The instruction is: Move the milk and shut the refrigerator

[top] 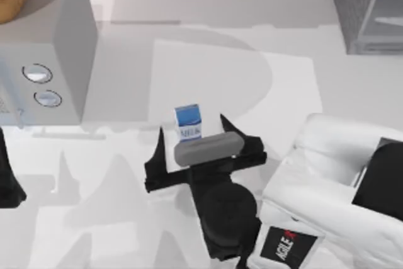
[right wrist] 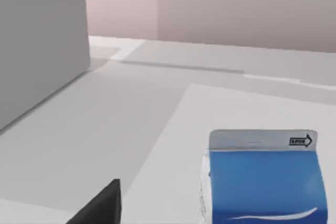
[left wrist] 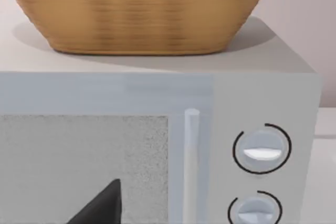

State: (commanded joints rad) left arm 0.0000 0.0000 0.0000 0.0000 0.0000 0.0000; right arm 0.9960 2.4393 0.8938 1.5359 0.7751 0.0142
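Note:
The milk (top: 187, 122), a small blue-and-white carton, stands upright near the middle of the table. My right gripper (top: 191, 126) is open, with one black finger on each side of the carton and a gap to both. In the right wrist view the milk (right wrist: 262, 182) is close ahead and one fingertip (right wrist: 100, 205) shows beside it. The refrigerator (top: 352, 4), dark grey and speckled, stands at the back right with its paler door panel (top: 387, 1) angled outward. My left gripper (top: 7, 181) is parked at the left edge, facing the box with knobs.
A light grey box with two round knobs (top: 44, 61) stands at the back left, with a wicker basket (left wrist: 142, 9) on top. My right arm's white body (top: 327, 187) covers the front right of the table.

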